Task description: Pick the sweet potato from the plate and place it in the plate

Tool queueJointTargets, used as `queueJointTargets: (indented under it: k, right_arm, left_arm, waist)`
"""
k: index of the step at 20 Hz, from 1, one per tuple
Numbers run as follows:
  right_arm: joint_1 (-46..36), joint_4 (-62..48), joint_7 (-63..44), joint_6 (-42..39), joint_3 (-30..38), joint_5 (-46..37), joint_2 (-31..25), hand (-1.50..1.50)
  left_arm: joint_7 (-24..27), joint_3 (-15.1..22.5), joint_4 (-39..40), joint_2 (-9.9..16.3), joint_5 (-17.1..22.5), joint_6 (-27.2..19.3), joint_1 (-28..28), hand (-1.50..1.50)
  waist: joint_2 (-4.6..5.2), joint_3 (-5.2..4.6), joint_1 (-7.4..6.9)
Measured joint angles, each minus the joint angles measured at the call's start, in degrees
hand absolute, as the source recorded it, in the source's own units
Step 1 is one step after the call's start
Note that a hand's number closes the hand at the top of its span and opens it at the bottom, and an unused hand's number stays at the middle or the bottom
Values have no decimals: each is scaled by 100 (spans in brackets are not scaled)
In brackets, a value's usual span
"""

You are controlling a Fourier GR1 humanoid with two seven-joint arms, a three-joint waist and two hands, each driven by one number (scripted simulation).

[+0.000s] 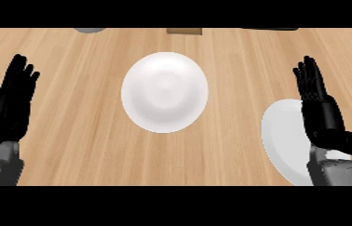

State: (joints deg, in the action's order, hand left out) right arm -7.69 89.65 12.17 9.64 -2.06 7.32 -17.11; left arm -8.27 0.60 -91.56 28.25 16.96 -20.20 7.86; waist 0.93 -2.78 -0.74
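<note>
A white plate (165,92) lies in the middle of the wooden counter with nothing on it. A second white plate (285,136) lies at the lower right, partly covered by my right forearm. No sweet potato shows anywhere; it may be hidden under my right hand or arm. My right hand (317,104) stands open, fingers straight and pointing up, over the second plate's right part. At the left edge my left hand (16,99) rests open, fingers up, well away from both plates.
Along the counter's far edge show a grey object (90,29), a brown block (184,31) and a dark flat thing (271,29), each cut off by the view's top.
</note>
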Motion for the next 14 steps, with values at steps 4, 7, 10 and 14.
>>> queueJointTargets:
  k: [4,7,10,14]
  right_arm:
    - [-507,-378,-487,84,27,-98,-32,-150]
    - [-890,-753,-798,29,-106,-507,-391,150]
    - [-818,-1055,-831,79,-589,-1733,-1165,-150]
    - [-540,-1868,-543,641,-646,-2106,-749,-150]
  left_arm:
    - [201,259,192,-84,-170,241,55,0]
    - [277,601,311,-124,-427,388,251,0]
    - [282,829,337,-182,-515,498,312,0]
    - [279,1030,638,-332,-680,615,508,0]
  waist:
    - [-39,173,23]
    - [-12,165,28]
    - [21,167,33]
    - [-22,241,64]
